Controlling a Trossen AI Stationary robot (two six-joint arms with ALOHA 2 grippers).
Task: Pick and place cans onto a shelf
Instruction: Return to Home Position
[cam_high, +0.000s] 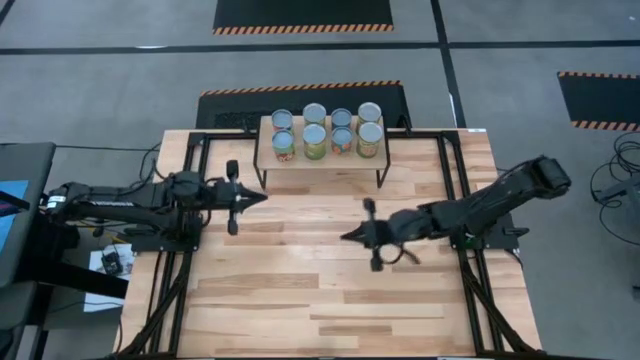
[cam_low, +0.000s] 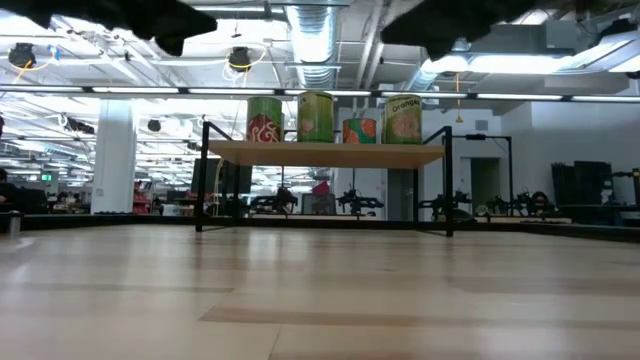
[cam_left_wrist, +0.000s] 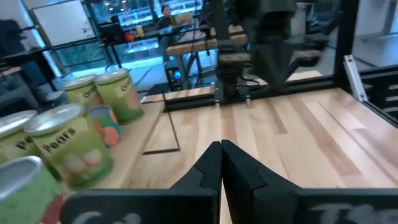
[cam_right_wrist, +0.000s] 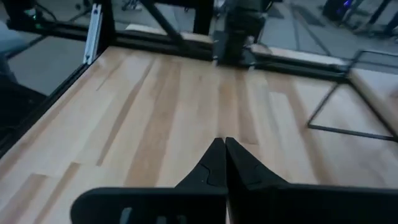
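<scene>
Several cans (cam_high: 326, 131) with silvery tops and green, red and orange labels stand upright in two rows on the shelf (cam_high: 322, 157), a light wood plank on thin black legs at the table's far middle. They also show in the low view (cam_low: 330, 118) and the left wrist view (cam_left_wrist: 68, 143). My left gripper (cam_high: 262, 197) is shut and empty, held above the table just left of and nearer than the shelf. My right gripper (cam_high: 345, 237) is shut and empty above the table's middle, pointing left.
The wooden tabletop (cam_high: 320, 290) has black metal frame rails (cam_high: 455, 190) along its left and right sides. In the left wrist view the right arm's base (cam_left_wrist: 249, 56) stands across the table, and a person sits in the room beyond.
</scene>
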